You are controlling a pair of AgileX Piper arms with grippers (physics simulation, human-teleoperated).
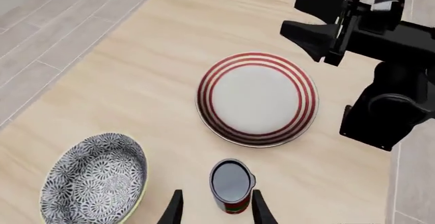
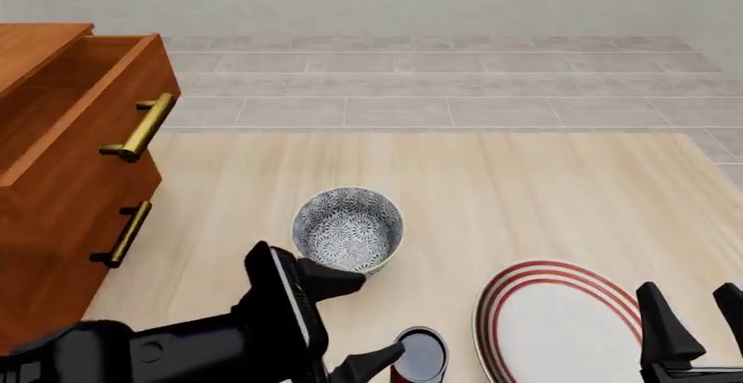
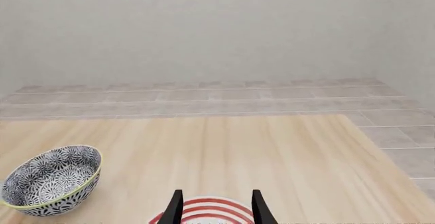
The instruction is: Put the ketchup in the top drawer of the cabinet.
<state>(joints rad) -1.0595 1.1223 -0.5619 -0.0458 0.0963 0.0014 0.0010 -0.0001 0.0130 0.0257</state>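
Observation:
The ketchup point(image 1: 231, 186) is a small red bottle with a dark cap, standing upright near the table's front edge point(image 2: 418, 357). My left gripper point(image 1: 217, 198) is open, with the bottle still beyond its fingertips and not closed on it; in the front view point(image 2: 351, 324) it sits just left of the bottle. The cabinet point(image 2: 47, 270) stands at the left. Its top drawer point(image 2: 87, 131) is pulled out, with its brass handle point(image 2: 139, 126) facing the table. My right gripper point(image 2: 697, 318) is open and empty above the plate's right edge.
A grey patterned bowl point(image 2: 346, 229) stands just behind my left gripper, and also shows in the wrist views point(image 1: 95, 178) point(image 3: 51, 180). A red-striped white plate point(image 2: 558, 322) lies to the right of the ketchup. The lower drawer's handle point(image 2: 122, 235) is shut in.

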